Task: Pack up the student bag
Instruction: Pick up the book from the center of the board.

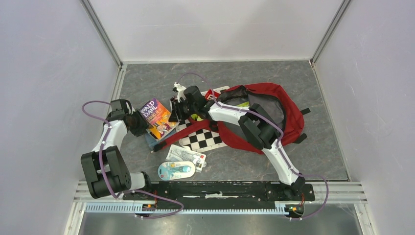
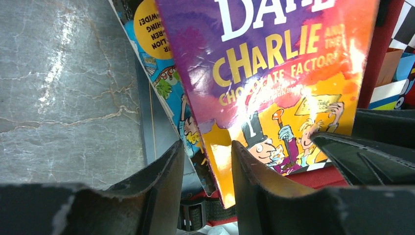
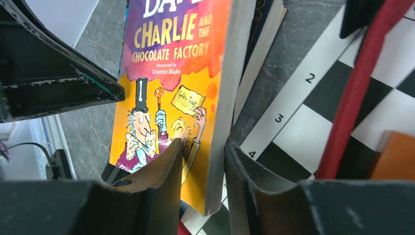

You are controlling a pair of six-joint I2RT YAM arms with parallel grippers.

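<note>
Two hands on one paperback, left of the tabletop's middle, with the bag lying to its right.

The left hand has its part-open fingers around the lower corner of the Charlie and the Chocolate Factory paperback. The right hand looks pressed onto its page edge, so the book sits tilted between them over a second, blue-covered book. The student bag lies slumped right of centre toward the far edge, partly under the right arm, with its mouth partly open. My worry is that two grips on one thin book can pull against each other and buckle or tear the cover, and a corner pinch could also slip. The red strap lying across the chequered sheet might snag a low pass toward the bag. The tabletop is grey and marbled, boxed in by plain white walls.
</note>
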